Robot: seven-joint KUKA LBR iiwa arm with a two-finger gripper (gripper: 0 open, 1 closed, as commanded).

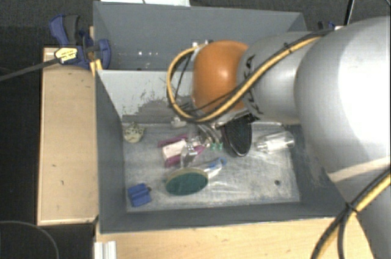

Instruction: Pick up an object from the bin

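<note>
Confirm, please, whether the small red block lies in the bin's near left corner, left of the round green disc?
Not quite: the camera view shows the block is blue, not red. It does lie in the bin's near left corner, left of the round green disc.

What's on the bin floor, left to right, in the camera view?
In order: blue block → dark green disc → clear plastic piece. Left out: the cream lump, which overlaps the block sideways, and the pink piece, which overlaps the disc.
</note>
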